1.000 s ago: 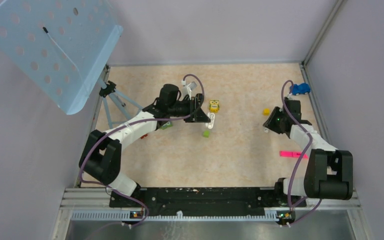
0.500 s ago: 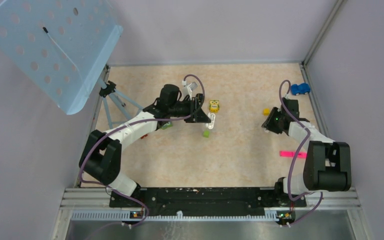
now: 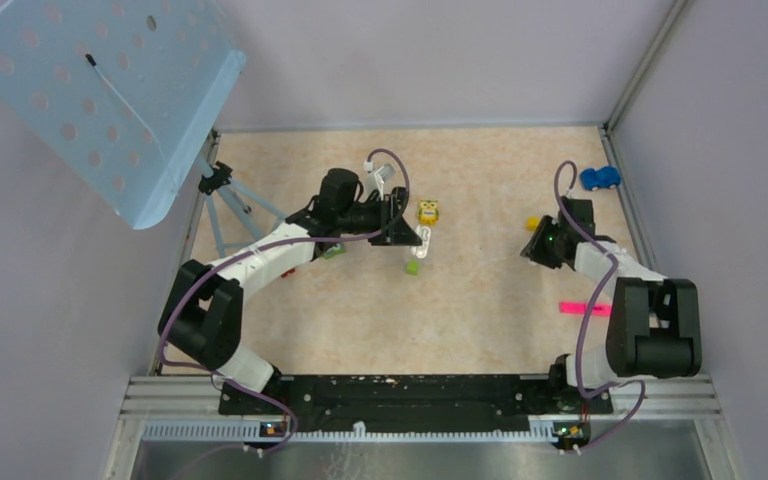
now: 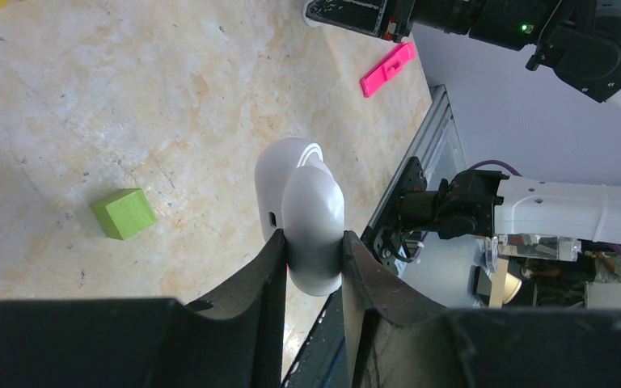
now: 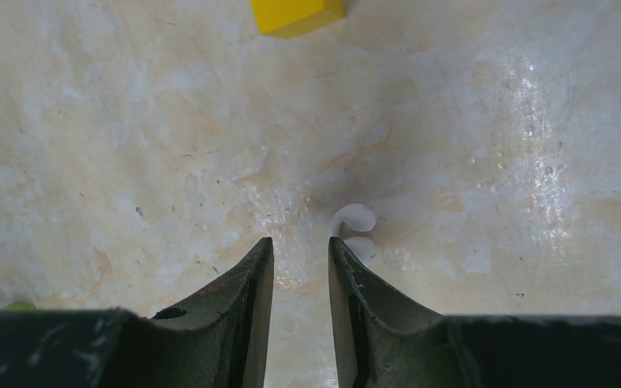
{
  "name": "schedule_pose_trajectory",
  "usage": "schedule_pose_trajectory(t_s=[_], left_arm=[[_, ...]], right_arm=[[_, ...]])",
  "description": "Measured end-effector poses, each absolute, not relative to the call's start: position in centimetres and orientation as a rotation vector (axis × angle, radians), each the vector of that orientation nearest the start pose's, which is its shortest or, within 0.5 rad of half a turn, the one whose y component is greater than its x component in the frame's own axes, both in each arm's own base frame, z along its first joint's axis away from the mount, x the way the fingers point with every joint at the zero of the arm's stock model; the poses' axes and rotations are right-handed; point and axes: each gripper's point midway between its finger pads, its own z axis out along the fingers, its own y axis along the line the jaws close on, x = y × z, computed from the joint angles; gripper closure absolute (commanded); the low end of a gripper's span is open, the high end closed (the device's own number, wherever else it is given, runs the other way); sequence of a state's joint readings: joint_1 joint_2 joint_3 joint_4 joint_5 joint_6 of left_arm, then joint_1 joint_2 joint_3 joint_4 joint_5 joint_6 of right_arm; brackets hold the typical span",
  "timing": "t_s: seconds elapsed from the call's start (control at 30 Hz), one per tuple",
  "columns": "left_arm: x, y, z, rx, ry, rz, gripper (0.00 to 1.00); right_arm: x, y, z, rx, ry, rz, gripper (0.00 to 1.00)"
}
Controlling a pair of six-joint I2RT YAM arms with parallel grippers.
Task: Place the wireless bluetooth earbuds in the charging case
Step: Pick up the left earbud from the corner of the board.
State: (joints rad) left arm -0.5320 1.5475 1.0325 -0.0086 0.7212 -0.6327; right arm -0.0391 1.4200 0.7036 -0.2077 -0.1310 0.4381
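Over beige table (image 3: 480, 310), left hand (image 4: 314, 242) clamps charging case (image 4: 301, 182); right hand (image 5: 300, 246) stands apart beside white earbud (image 5: 356, 217).

Left arm (image 3: 260, 262) and right arm (image 3: 605, 265) alike: white link shells between bulky black joint housings, each trailed by a looping purple cable (image 3: 392, 160). A small green light (image 3: 552, 238) glows on the right wrist housing. Left end effector (image 4: 314, 238) and right end effector (image 5: 300, 244) carry matt black tapering fingers, edges scuffed pale
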Motion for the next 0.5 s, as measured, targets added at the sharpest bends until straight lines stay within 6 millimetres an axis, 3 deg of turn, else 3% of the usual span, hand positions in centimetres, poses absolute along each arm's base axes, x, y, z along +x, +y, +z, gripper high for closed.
schedule_pose_trajectory(t_s=[0.5], left_arm=[[28.0, -32.1, 18.5, 0.375, 2.259, -1.415, 1.0]], right_arm=[[32.4, 1.3, 3.6, 0.539, 2.471, 0.207, 0.71]])
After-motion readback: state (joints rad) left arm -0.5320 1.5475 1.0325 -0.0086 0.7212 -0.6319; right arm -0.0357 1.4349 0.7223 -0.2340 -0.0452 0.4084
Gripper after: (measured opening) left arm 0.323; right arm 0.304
